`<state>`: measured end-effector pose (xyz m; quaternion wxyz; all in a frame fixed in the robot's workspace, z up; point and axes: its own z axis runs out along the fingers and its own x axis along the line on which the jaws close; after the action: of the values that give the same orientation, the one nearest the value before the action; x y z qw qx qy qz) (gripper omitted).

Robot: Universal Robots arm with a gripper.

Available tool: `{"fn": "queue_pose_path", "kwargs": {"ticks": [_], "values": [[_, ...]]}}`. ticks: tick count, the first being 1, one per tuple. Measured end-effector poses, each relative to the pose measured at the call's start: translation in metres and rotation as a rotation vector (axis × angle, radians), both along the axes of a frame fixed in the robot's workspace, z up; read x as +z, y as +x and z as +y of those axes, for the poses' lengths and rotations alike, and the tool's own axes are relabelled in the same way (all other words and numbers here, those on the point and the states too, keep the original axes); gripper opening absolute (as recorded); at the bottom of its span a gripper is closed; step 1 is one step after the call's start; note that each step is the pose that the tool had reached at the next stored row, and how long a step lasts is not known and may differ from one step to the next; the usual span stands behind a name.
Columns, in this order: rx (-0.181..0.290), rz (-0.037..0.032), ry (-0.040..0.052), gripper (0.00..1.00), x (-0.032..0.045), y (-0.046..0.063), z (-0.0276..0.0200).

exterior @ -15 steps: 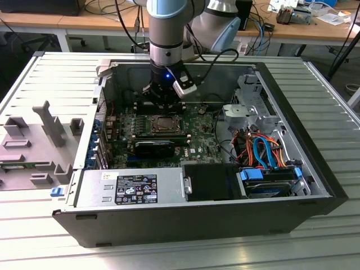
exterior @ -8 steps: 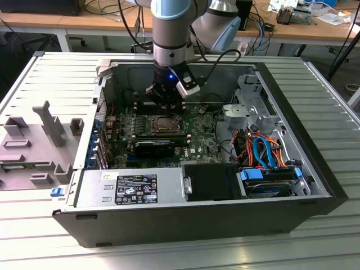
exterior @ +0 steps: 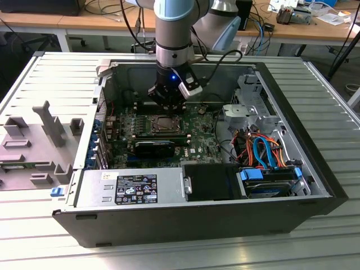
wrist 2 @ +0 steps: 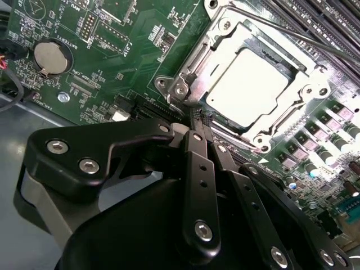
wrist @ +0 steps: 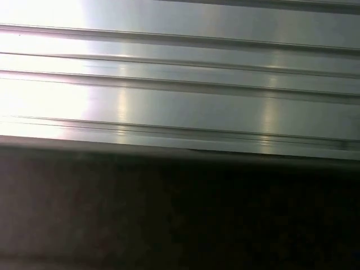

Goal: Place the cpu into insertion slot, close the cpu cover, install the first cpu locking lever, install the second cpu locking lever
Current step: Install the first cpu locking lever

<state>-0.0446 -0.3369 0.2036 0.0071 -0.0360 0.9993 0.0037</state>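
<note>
The small square cpu with a silver-grey metal top [wrist 2: 248, 85] is seated in the silver-rimmed insertion slot [wrist 2: 216, 35] on the green motherboard [wrist 2: 84, 56]. The thin silvery cpu cover [wrist 2: 306, 90] is laid around it — closed. The black gripper [wrist 2: 197, 121] is positioned at the socket's corner, fingers brought together.

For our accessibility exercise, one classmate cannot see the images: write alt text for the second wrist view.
A black gripper, fingers closed together, points at the corner of a silvery cpu cover lying flat over a silver-grey cpu in the insertion slot on a green motherboard. A round coin battery sits on the board nearby.
</note>
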Motion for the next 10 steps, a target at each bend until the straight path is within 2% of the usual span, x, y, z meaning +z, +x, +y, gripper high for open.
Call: {"fn": "queue_pose_path", "kwargs": {"ticks": [10], "values": [[0.000, 0.0002, -0.0015, 0.11, -0.0025, 0.0051, 0.0010]]}}
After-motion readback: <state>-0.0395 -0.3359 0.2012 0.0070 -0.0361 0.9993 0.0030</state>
